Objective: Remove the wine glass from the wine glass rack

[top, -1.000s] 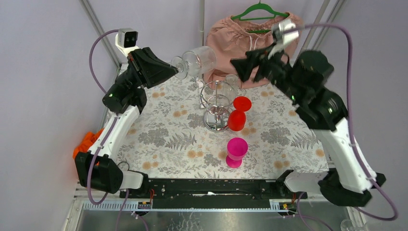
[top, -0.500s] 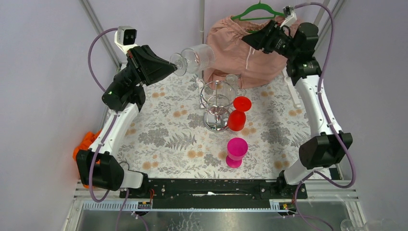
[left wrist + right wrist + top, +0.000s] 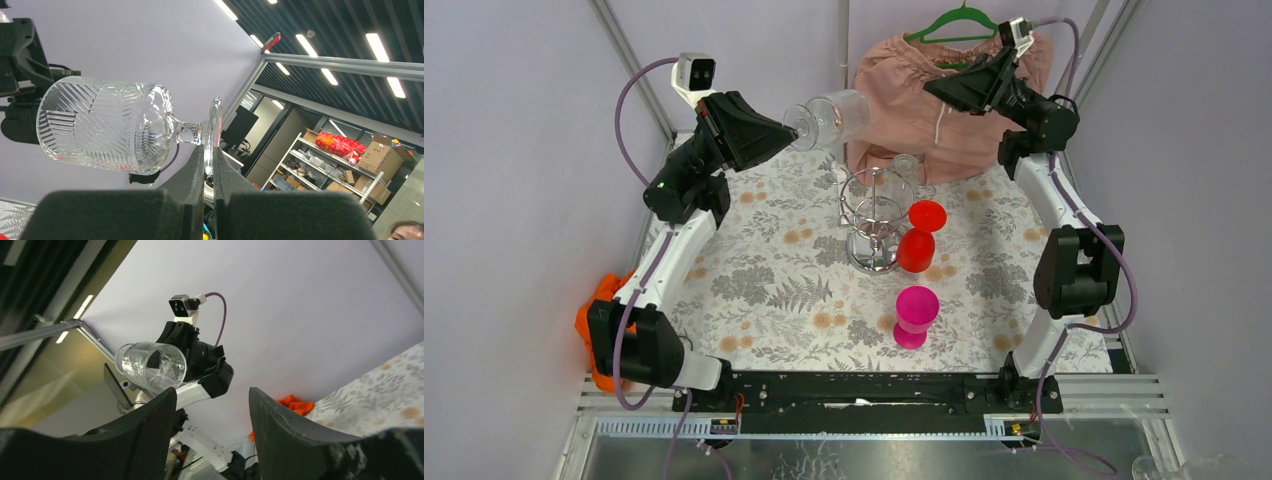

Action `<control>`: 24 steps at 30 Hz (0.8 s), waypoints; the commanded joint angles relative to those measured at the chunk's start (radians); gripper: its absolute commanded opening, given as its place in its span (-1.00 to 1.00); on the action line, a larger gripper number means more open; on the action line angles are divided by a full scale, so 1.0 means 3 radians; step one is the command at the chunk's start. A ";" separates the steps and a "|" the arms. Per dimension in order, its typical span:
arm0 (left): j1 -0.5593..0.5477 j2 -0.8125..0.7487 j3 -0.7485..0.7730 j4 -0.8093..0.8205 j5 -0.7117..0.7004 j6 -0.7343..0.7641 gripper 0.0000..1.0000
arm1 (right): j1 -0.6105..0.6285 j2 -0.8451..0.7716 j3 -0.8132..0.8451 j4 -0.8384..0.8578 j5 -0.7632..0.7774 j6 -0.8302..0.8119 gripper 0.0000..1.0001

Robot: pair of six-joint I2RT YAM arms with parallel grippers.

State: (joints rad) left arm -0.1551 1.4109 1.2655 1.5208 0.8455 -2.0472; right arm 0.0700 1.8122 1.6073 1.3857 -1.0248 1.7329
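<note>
My left gripper (image 3: 786, 133) is shut on the foot of a clear cut-glass wine glass (image 3: 836, 116) and holds it on its side, high above the table, up and left of the chrome wine glass rack (image 3: 876, 222). In the left wrist view the fingers (image 3: 192, 172) pinch the round foot and the bowl (image 3: 105, 127) points left. The rack stands at the table's middle with its ring on top. My right gripper (image 3: 936, 85) is open and empty, raised high at the back right, pointing left at the glass. The glass also shows in the right wrist view (image 3: 150, 365).
An upside-down red goblet sits by the rack's right side. A pink goblet (image 3: 915, 315) stands nearer. A pink garment on a green hanger (image 3: 944, 90) hangs at the back. A small clear glass (image 3: 907, 168) stands behind the rack. Orange cloth (image 3: 599, 305) lies at the left edge.
My right arm has swung back to the far right corner, its gripper now pointing left. My left gripper still holds the glass in about the same place.
</note>
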 commanded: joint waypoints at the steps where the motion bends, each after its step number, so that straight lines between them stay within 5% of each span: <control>1: 0.0021 -0.0048 -0.0002 0.0295 -0.0184 0.0098 -1.00 | 0.0110 -0.0095 -0.0163 0.1112 -0.0165 0.0465 0.25; 10: -0.0243 0.0109 0.0018 0.0290 -0.0222 0.0206 -1.00 | 0.0575 -0.0221 -0.0256 0.1104 -0.0146 0.0372 0.25; 24: -0.0273 0.0138 -0.0109 0.0290 -0.0235 0.0287 -1.00 | 0.0721 -0.0384 -0.0369 0.1107 -0.0059 0.0339 0.25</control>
State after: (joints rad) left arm -0.2298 1.4609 1.2461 1.5200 0.8284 -1.9934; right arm 0.2680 1.7454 1.4960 1.5063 -1.0557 1.8389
